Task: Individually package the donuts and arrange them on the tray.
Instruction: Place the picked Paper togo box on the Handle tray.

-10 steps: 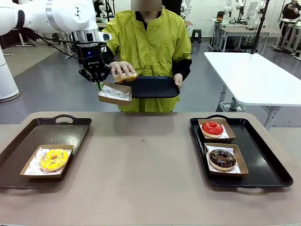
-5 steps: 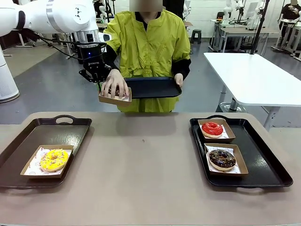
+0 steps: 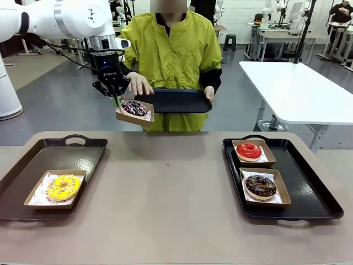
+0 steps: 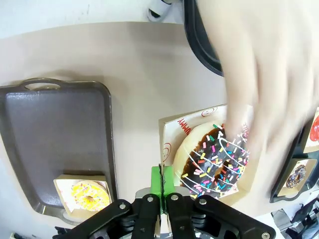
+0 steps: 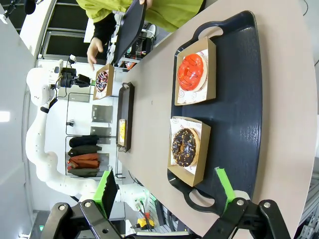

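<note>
Four donuts (image 3: pixel 63 186), four boxes (image 3: pixel 263 187); left tool (image 3: pixel 116 101) pinches sprinkled donut's box (image 3: pixel 134 112); right tool (image 5: pixel 167 191) gapes empty.

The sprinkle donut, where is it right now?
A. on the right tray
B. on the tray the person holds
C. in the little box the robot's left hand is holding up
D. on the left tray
C: the sprinkle donut sits in the cardboard box that the left hand pinches by its edge, up in the air beside the person's tray.
</note>
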Controlling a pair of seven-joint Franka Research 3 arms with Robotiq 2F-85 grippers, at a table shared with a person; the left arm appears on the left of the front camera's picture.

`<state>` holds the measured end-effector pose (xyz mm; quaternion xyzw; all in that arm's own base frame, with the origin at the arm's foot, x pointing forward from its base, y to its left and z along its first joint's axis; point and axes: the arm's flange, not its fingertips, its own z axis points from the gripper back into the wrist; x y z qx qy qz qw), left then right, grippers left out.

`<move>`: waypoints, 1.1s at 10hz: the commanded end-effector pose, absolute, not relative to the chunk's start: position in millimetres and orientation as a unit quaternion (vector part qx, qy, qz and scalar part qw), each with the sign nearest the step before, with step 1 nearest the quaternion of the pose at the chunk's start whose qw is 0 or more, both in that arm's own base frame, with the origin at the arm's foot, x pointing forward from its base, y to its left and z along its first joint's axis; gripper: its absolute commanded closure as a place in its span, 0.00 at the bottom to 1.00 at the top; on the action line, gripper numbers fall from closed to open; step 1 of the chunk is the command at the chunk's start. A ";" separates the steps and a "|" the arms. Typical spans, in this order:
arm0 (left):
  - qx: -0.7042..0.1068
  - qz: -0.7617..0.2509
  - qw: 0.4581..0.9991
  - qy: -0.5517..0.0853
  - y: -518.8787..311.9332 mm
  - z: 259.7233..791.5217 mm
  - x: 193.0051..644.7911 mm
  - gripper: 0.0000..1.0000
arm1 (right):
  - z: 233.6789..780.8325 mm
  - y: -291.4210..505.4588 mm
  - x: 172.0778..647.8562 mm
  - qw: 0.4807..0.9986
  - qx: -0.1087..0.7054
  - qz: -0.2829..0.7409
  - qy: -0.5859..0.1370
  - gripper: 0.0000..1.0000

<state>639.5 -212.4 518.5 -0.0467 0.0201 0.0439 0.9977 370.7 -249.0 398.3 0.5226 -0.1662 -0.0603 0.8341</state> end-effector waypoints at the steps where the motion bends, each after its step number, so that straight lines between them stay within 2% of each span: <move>1: -0.046 0.043 0.998 0.018 -210.5 519.4 635.1 1.00 | 399.6 -249.3 371.4 0.834 0.523 -0.071 -0.160 0.00; 3: -0.047 0.044 0.998 0.020 -212.5 518.4 639.5 0.99 | 399.6 -249.3 371.4 0.834 0.523 -0.071 -0.160 0.00; 6: -0.034 0.002 0.999 -0.011 -154.0 550.1 597.8 0.99 | 399.6 -249.3 371.4 0.834 0.523 -0.071 -0.160 0.00; 8: -0.018 0.015 0.999 -0.029 -102.2 564.2 569.5 0.99 | 399.6 -249.3 371.4 0.834 0.523 -0.071 -0.160 0.00; 11: -0.011 0.038 0.999 -0.020 -29.0 543.9 560.0 0.99 | 399.6 -249.3 371.4 0.834 0.523 -0.071 -0.160 0.00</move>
